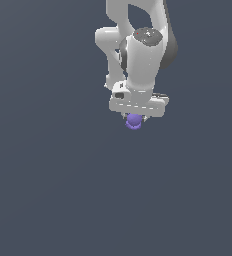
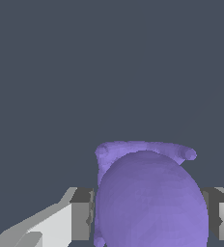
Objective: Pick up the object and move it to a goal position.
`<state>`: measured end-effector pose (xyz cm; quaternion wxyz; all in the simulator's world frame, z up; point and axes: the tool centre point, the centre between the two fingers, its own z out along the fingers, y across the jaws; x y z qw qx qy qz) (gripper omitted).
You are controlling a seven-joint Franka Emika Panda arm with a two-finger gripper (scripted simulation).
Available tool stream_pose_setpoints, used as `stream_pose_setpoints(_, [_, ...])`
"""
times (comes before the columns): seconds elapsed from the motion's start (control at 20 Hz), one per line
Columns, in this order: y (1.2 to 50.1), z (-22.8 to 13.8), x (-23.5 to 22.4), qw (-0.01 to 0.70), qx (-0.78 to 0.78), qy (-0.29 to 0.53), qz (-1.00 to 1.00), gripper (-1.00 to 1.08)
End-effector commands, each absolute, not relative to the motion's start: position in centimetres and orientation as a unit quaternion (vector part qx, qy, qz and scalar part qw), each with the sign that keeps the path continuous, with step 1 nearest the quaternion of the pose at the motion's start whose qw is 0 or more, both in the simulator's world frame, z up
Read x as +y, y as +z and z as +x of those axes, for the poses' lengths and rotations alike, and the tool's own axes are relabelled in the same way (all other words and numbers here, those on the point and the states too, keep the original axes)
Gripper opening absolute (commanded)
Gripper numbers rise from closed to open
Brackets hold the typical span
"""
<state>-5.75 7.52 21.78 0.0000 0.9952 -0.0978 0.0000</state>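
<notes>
Now | object (image 2: 150, 200): purple rounded blob, wider base | gripper (image 1: 134, 120): clamped on it

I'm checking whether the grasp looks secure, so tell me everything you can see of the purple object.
The purple object is a smooth, matte, ball-like blob with a flatter, wider flange showing past its rounded body. In the wrist view it sits between the gripper's two dark finger pads, which appear to press on either side. In the exterior view it peeks out just under the white hand, narrower than the hand. Whether it rests on the grey surface or is lifted cannot be told.
</notes>
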Motion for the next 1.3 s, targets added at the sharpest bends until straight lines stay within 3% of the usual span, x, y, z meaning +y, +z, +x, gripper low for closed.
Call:
stream_pose_setpoints(0.0, [24.1,-6.9,7.4,0.000,-0.098,0.000,0.995,-1.00])
stream_pose_setpoints(0.7, [35.2,-11.8,6.7,0.000,-0.098,0.000,0.995,-1.00])
stream_pose_setpoints(1.25, [37.8,-12.8,6.5,0.000,-0.098,0.000,0.995,-1.00])
